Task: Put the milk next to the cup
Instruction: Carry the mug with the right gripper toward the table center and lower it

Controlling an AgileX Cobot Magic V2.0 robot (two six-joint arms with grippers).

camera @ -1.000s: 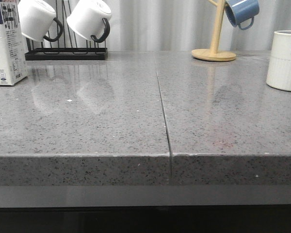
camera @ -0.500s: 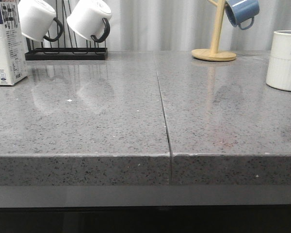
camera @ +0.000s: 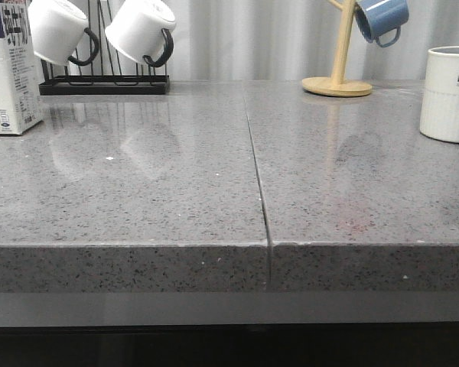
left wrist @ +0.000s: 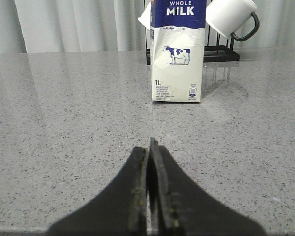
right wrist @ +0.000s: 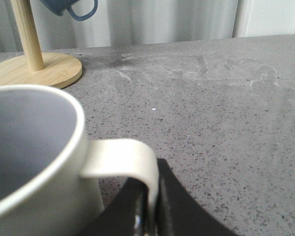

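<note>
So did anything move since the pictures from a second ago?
Hardly anything. The big cream-white ribbed mug may have nudged very slightly; the right gripper is shut on its handle. The tall white milk carton, hanging mugs and grey stone counter stayed put.

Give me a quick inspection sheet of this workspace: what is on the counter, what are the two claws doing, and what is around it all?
Surface: grey speckled counter, glossy, with a seam running front to back.
Job's things: milk upright at the far left; cup at the far right, so they stand well apart.
Clutter: black rack with two white mugs; wooden stand with a blue mug.
Grippers: left gripper shut, empty, pointing at the milk; right gripper shut on the cup's handle.
Cables: nothing seen.
Surroundings: pale curtain behind the counter.
</note>
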